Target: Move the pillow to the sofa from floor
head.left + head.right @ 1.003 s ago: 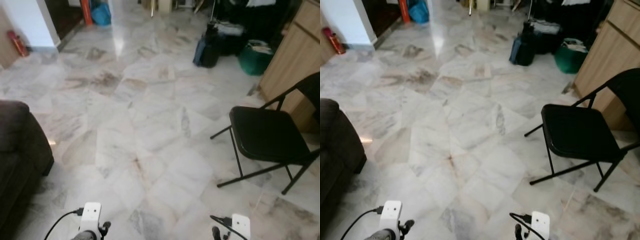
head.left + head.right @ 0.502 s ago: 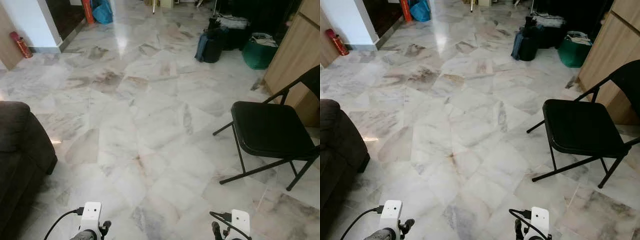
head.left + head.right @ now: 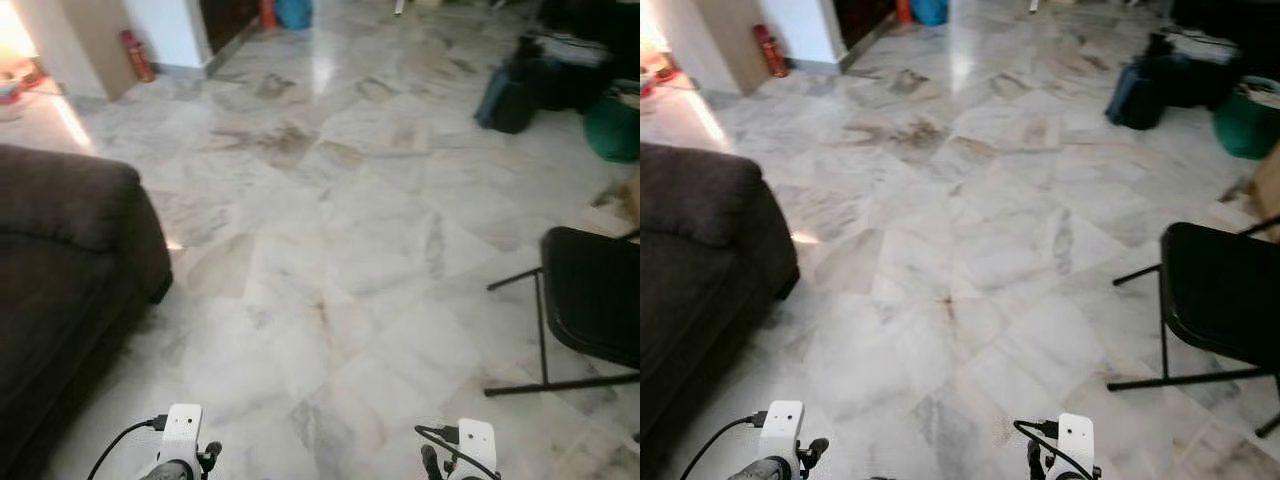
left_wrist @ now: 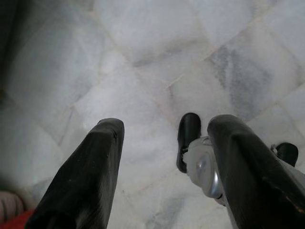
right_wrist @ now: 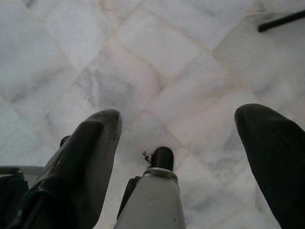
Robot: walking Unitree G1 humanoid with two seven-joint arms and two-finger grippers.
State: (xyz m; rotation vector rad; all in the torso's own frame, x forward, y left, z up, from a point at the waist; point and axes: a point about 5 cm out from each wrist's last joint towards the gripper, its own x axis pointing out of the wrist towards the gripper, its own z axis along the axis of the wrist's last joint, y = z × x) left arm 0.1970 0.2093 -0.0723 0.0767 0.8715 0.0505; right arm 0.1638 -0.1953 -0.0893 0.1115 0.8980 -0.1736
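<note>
Sofa (image 3: 60, 270) at left, folding chair (image 3: 595, 300) at right, marble floor (image 3: 340, 260) between, both grippers' fingers (image 4: 86, 181) (image 5: 81, 162) spread wide, holding nothing.

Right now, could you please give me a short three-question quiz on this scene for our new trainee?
1. True or false: the dark sofa stands on the robot's left.
2. The black folding chair stands on which side? A) left B) right C) straight ahead
3. Fill in: the left gripper and the right gripper both hang over the marble floor with fingers ____.

Key: 1 true; 2 B; 3 open.
</note>
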